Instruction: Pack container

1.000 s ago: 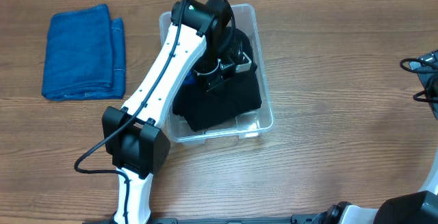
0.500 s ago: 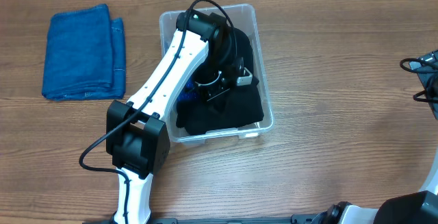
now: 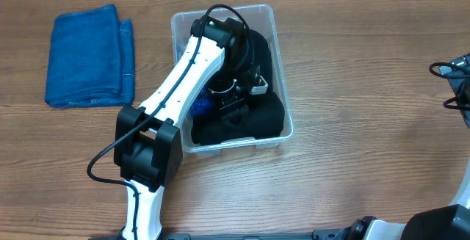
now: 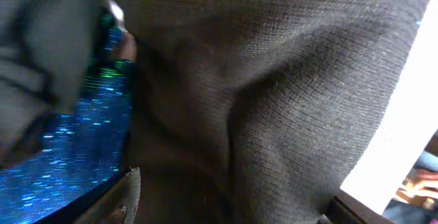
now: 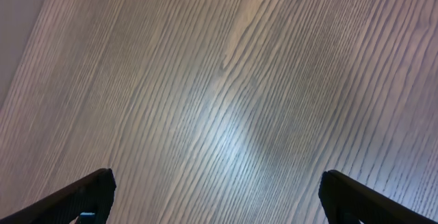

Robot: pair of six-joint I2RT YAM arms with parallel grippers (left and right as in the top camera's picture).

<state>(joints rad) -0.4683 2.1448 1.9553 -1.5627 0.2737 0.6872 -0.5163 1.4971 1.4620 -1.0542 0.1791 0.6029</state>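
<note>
The left jaws are hemmed closely by the walls of the container, which is set mid-bench; bare bench is left all round the right jaws. The left arm is stretched forward and bent down into the container. Its jaws are seen parted and pressed into black cloth beneath them. The right jaws are spread wide, with nothing held.

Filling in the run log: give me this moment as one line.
phase: packing | left gripper: open, down in container on black cloth | right gripper: open over table | blue towel: on table, outside container
</note>
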